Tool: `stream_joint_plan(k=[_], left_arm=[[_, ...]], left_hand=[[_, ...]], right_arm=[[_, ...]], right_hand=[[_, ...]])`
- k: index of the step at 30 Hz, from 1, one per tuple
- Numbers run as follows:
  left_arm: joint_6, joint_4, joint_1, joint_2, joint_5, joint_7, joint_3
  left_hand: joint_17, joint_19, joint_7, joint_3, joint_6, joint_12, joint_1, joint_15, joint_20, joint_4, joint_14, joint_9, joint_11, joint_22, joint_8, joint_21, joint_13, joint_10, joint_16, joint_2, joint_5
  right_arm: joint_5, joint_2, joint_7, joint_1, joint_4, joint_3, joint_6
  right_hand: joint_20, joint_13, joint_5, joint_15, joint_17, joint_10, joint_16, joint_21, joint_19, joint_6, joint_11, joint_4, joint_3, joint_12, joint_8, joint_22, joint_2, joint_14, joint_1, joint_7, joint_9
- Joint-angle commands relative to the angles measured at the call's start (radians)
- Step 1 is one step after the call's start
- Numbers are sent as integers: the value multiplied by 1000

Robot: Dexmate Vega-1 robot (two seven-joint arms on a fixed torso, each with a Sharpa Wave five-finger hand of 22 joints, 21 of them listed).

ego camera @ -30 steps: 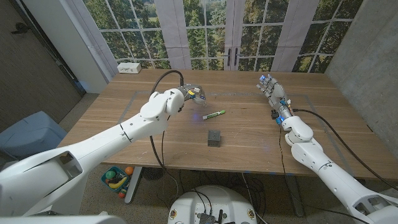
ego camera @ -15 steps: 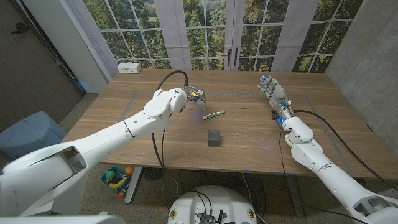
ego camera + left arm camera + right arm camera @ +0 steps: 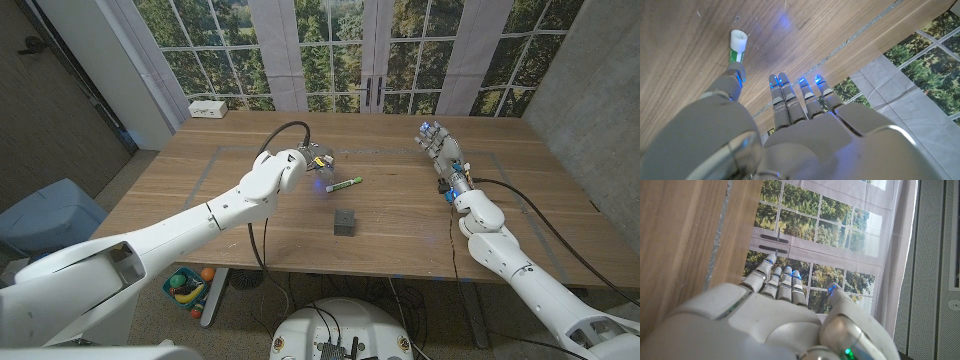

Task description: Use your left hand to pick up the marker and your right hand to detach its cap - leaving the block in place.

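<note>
No writing can be read on the green marker [image 3: 346, 184], which lies on the wooden table [image 3: 400, 215] just beyond the small dark grey block [image 3: 345, 222] and apart from it. The left hand [image 3: 318, 158] hovers just past the marker's end away from the block, holding nothing; the left wrist view shows its metallic fingers [image 3: 790, 97] straight and side by side with blue-lit tips, and the marker's white ribbed end [image 3: 737, 41] against the wood grain, detail too small to make out from the head. The right hand [image 3: 437, 145] stands well away from the block on the table's far right side, fingers extended and apart with nothing in them.
</note>
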Motion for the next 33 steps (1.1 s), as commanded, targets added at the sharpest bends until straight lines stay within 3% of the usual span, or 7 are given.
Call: stream_joint_plan(k=[1,33], left_arm=[[-24,33,46,-27,95,59,-3],[-86,94,92,-50,57,162,-25]], left_hand=[[2,12,-1,-5,14,0,14,-73,0,1,7,2,-2,5,1,-2,6,9,2,-2,-6],[3,38,1,-18,-23,-33,54,-81,-6,6,26,3,12,6,-29,-1,4,-36,3,13,-3]], right_arm=[[3,4,4,-2,13,4,10],[-6,-10,-18,-22,-16,11,4]], right_hand=[[1,4,-3,-8,0,8,7,-1,10,9,-1,0,-4,9,6,1,1,10,0,2,3],[3,4,-1,-6,-2,17,7,-3,14,16,2,-4,-6,9,5,1,2,16,-4,3,4]])
